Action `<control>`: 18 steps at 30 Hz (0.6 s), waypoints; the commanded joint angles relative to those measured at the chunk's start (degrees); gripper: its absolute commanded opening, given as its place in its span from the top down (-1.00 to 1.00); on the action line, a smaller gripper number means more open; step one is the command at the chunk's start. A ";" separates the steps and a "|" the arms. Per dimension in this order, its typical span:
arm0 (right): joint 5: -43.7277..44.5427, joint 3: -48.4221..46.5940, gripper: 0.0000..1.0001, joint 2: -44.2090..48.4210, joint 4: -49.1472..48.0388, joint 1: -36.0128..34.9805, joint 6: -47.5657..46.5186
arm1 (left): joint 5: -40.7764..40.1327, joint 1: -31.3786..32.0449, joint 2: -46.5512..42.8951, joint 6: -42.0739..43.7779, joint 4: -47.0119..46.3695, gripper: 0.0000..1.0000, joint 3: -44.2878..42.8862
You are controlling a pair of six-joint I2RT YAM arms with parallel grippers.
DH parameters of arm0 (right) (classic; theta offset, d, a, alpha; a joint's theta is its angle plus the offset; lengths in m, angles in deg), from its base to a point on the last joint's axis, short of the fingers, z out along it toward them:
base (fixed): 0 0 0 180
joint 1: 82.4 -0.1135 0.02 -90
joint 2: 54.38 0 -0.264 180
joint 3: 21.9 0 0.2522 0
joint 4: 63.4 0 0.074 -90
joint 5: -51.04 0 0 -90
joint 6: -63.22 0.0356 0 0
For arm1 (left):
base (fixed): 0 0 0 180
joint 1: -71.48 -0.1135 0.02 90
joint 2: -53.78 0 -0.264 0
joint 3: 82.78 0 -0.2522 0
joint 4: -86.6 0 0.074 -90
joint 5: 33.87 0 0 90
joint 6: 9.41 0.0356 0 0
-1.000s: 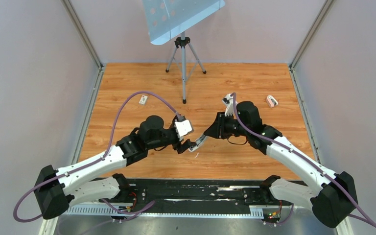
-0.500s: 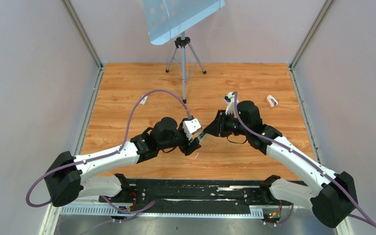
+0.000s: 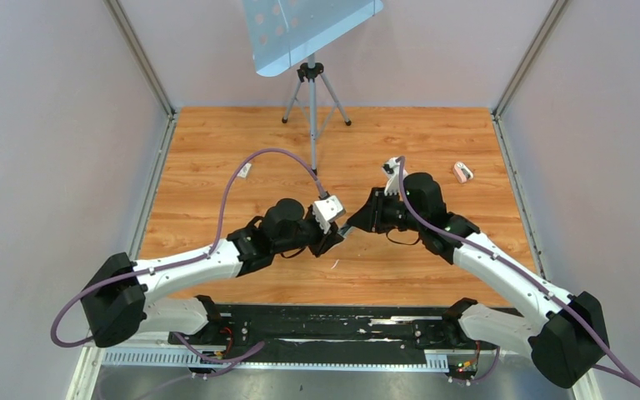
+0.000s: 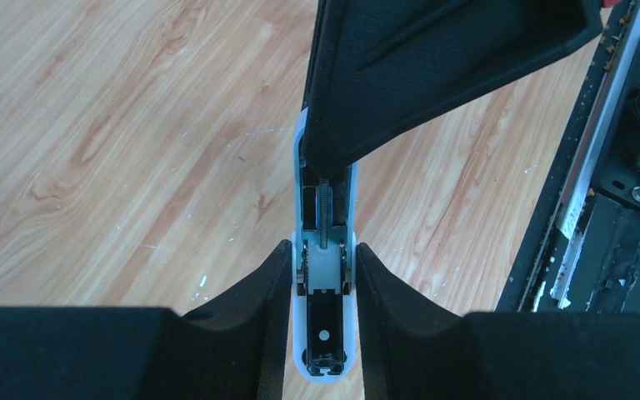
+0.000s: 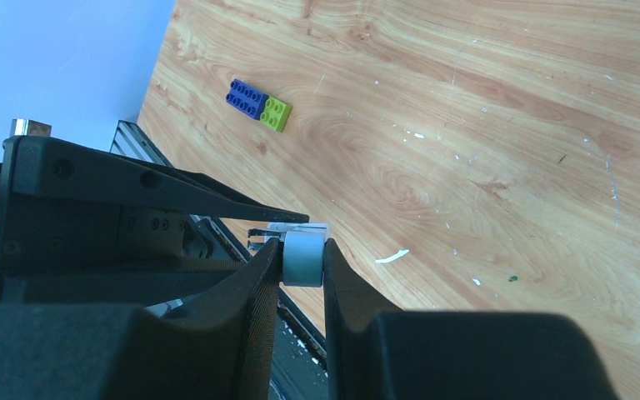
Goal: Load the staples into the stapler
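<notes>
A: Where is the stapler (image 4: 326, 283)?
B: Lower centre of the left wrist view. The left gripper (image 4: 322, 250) clamps its sides and the right gripper (image 5: 303, 248) pinches its far end.
A: Handling?
B: Probably light, stiff, slick plastic with a thin spring (image 4: 325, 208) exposed, so grip the body, gently.

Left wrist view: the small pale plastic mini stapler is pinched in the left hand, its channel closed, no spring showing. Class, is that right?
No. The small pale plastic mini stapler is pinched in the left hand, but its channel is open and the coiled metal spring shows, as the left wrist view makes plain.
</notes>
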 commanded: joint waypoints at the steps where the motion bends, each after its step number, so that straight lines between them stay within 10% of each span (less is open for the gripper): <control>1: 0.71 1.04 0.81 1.65 -0.83 0.81 0.62 | -2.39 0.56 2.88 -2.78 -1.32 0.65 -1.75; 8: 5.57 1.06 0.30 4.26 2.83 1.20 -0.43 | -4.25 0.56 7.17 -5.41 -3.12 0.88 -3.38; 15: 14.30 0.96 -0.93 10.11 10.09 1.85 -0.84 | -21.89 0.53 14.60 -13.75 -2.05 1.00 -7.58; 18: 19.22 0.63 -1.00 13.04 14.62 1.94 -0.82 | -27.54 0.53 19.46 -16.94 -0.62 1.00 -11.95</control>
